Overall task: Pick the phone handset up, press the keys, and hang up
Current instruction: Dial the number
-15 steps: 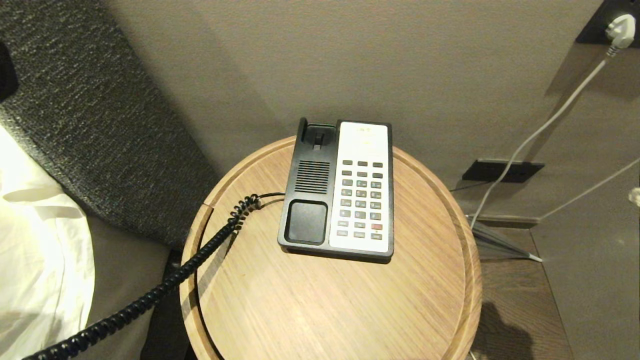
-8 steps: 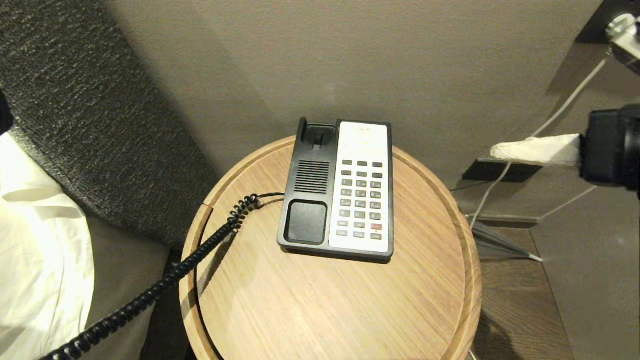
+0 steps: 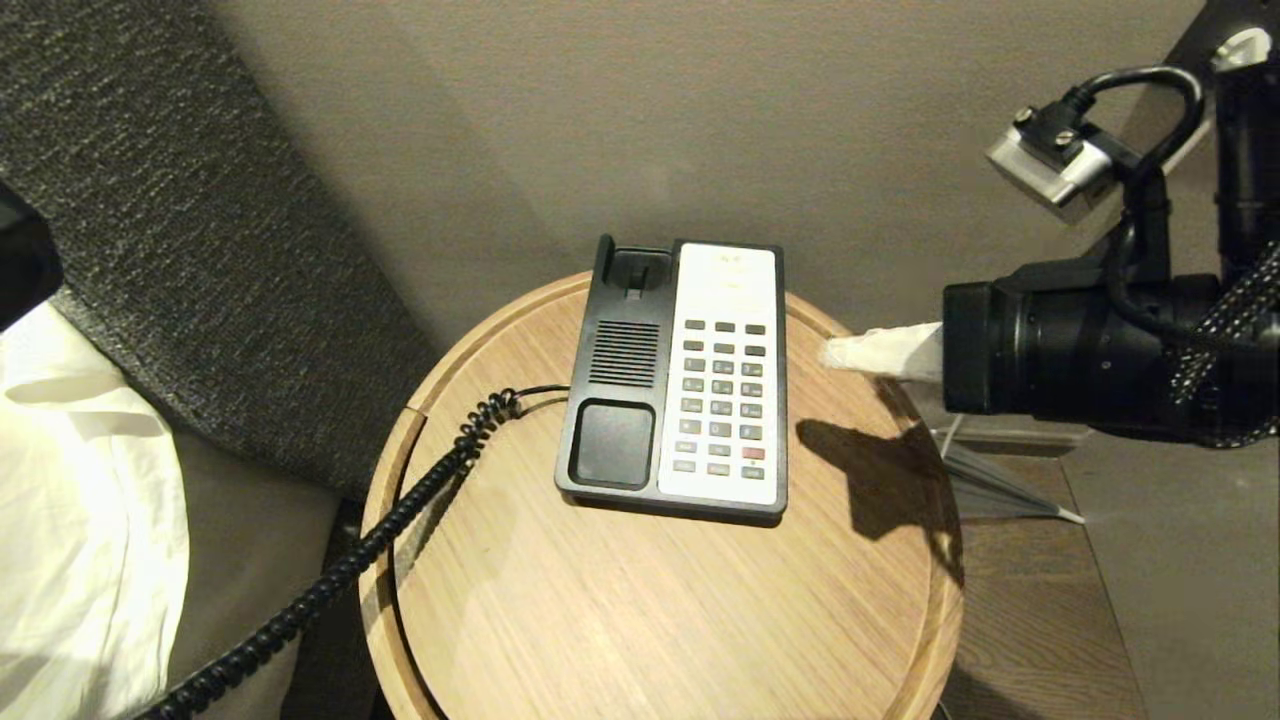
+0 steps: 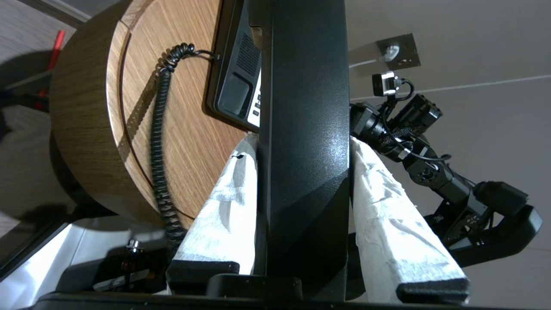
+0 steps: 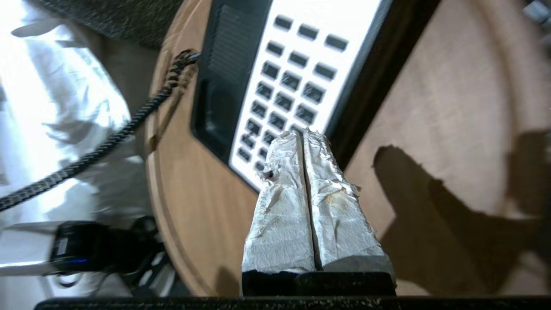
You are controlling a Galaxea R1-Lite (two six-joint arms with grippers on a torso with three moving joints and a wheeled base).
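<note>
Right gripper [image 3: 835, 353] beside the keypad [image 3: 722, 395]
We saw its fingers pressed together, pointing left; the keys lay just left of it. The left gripper [image 4: 301, 142] pinched the handset [image 4: 303, 129].

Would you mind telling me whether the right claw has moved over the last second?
Yes. The right claw, shut, has come in from the right edge toward the phone base, which stays put.

Keypad [image 3: 722, 395] unobstructed from above; coiled cord [image 3: 400, 500] crosses table [image 3: 650, 620] left edge; wall close behind.
</note>
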